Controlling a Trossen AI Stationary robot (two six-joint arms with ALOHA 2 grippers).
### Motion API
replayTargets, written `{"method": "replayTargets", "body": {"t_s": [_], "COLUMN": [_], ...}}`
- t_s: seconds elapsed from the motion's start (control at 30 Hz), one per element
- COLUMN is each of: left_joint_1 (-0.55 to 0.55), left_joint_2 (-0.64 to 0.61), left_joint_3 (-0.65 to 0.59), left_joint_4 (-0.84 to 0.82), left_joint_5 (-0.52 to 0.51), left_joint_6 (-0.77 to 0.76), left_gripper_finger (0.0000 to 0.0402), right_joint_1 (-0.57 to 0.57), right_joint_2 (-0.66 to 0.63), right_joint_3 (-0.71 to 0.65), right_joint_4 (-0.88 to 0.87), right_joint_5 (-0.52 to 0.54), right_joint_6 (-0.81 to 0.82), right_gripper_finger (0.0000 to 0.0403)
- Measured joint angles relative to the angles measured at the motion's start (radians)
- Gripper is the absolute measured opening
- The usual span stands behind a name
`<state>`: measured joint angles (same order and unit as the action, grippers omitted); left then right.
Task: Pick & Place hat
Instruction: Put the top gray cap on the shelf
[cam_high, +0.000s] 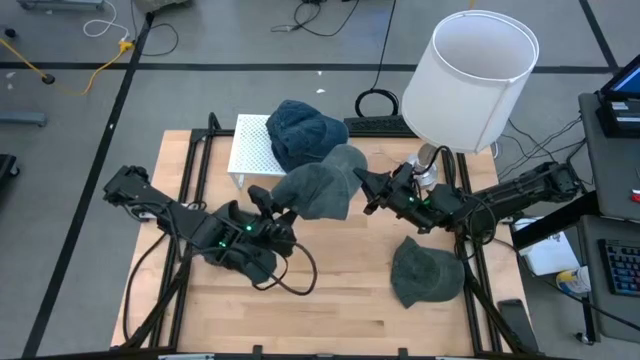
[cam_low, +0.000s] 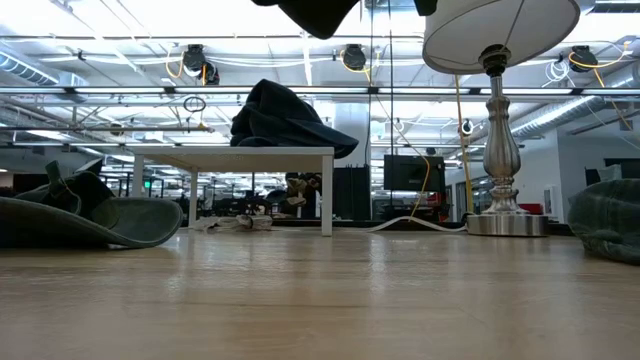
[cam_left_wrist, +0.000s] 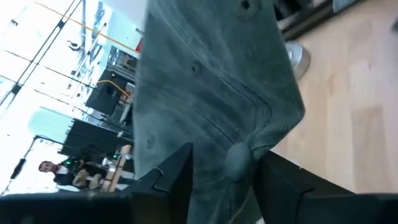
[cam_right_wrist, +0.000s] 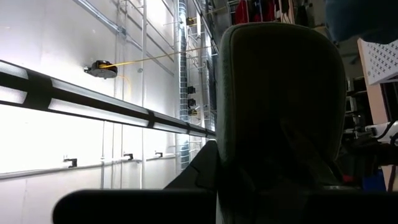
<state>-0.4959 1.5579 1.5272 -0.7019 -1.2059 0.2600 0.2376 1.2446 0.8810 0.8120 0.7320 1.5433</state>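
Item: grey-green cap (cam_high: 318, 188), soft brushed cloth with stitched panel seams, eyelets and a top button. Position: raised above the middle of the wooden bench (cam_high: 340, 290), between the two arms, just beside the white stand (cam_high: 250, 150).

Left gripper (cam_high: 278, 205): fingers (cam_left_wrist: 177, 177) closing on the cap's crown; in the left wrist view the cloth bunches between the two dark fingers at the button.

Right gripper (cam_high: 366, 190): fingers pinched on the cap's brim (cam_right_wrist: 280, 93); in the right wrist view the curved, stiff brim rises from between them, its edge stitched.

Dark blue hat (cam_high: 300, 130): crumpled cloth, lying on top of the white stand. The stand is a small perforated table with thin straight legs, seen in the low view at the far side of the bench.

Second grey-green cap (cam_high: 425, 272): rounded, lying flat on the bench near the right arm.

Dark hat (cam_low: 90, 215): lies on the bench under the left arm, wide floppy brim, seen at the edge of the low view.

Lamp (cam_high: 470, 75): white drum shade, turned metal stem and round metal base (cam_low: 505, 222), standing at the bench's far right.

A person (cam_left_wrist: 46, 168) shows in the room beyond.
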Motion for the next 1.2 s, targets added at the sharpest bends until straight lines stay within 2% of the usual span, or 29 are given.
{"method": "replayTargets", "body": {"t_s": [0.23,0.47,0.6,0.73,0.83,1.07,1.2], "left_joint_1": [-0.018,-0.032,-0.034,-0.026,-0.027,-0.028,-0.028], "left_joint_2": [-0.017,-0.025,-0.028,-0.037,-0.050,-0.090,-0.120], "left_joint_3": [0.000,0.000,0.000,0.000,-0.001,0.000,0.000], "left_joint_4": [0.110,0.243,0.298,0.379,0.425,0.505,0.555], "left_joint_5": [-0.015,-0.123,-0.117,-0.164,-0.205,-0.306,-0.363], "left_joint_6": [-0.001,0.042,0.057,0.059,0.107,0.112,0.112], "left_gripper_finger": [0.0109,0.0049,0.0019,0.0019,0.0019,0.0019,0.0019], "right_joint_1": [-0.009,-0.009,-0.009,-0.006,-0.006,-0.006,-0.007], "right_joint_2": [0.000,0.000,0.000,0.000,0.000,-0.001,-0.001], "right_joint_3": [0.000,0.000,0.000,0.000,0.000,0.000,0.000], "right_joint_4": [0.000,-0.004,-0.017,-0.020,-0.023,-0.061,-0.064], "right_joint_5": [0.000,-0.004,-0.051,-0.106,-0.109,-0.113,-0.232], "right_joint_6": [-0.001,-0.021,-0.084,-0.215,-0.307,-0.465,-0.658], "right_gripper_finger": [0.0009,0.0009,0.0017,0.0061,0.0111,0.0230,0.0278]}}
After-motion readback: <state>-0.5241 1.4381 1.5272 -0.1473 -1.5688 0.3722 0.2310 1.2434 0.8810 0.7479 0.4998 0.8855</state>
